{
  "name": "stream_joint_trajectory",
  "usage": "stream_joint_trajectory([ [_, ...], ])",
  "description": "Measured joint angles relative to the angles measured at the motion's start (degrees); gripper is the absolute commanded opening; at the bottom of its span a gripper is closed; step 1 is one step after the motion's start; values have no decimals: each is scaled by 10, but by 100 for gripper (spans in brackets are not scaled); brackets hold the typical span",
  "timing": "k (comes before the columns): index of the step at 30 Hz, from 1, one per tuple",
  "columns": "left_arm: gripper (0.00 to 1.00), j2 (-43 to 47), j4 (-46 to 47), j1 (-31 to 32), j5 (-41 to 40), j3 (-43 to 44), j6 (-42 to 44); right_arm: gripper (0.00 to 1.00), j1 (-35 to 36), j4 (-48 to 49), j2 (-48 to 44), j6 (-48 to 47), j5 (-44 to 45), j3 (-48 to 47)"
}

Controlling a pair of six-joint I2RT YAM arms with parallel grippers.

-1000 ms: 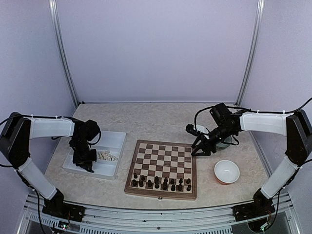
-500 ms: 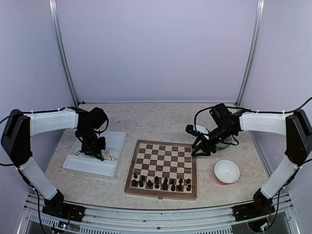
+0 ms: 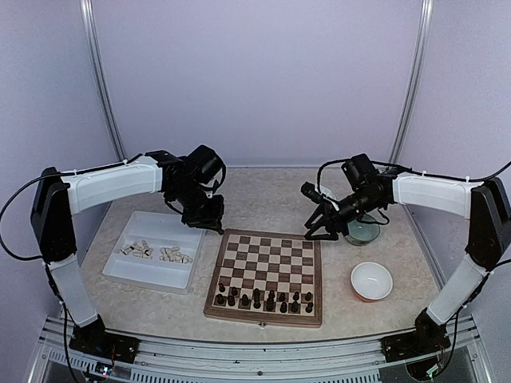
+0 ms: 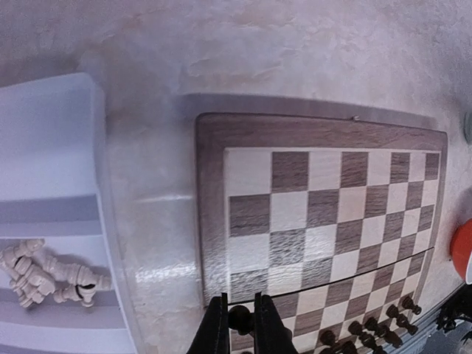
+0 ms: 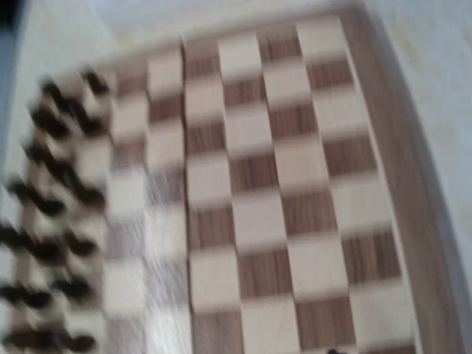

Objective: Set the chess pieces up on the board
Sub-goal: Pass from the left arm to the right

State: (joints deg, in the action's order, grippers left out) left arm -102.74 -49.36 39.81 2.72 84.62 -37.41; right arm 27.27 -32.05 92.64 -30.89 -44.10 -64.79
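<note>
Left gripper [image 4: 239, 308], clamped on a small cream chess piece [image 4: 240, 318], is held above the board [image 4: 210, 184], apparently for placement.

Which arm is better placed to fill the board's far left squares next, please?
Probably left: the left pincer hangs at the far left corner of the board, near the tray of cream pieces; the right pincer is by its far right corner.
</note>
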Motion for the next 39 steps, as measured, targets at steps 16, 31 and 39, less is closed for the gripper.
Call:
stream_joint_trajectory([
  [16,1,-116,79,48,57,78,-47,52,58,42,200,276,-131,-174],
  [31,1,-114,134,50,80,76,-75,51,82,81,268,395,-166,-223],
  [39,1,-114,138,57,80,76,-75,50,82,91,282,420,-178,-225],
])
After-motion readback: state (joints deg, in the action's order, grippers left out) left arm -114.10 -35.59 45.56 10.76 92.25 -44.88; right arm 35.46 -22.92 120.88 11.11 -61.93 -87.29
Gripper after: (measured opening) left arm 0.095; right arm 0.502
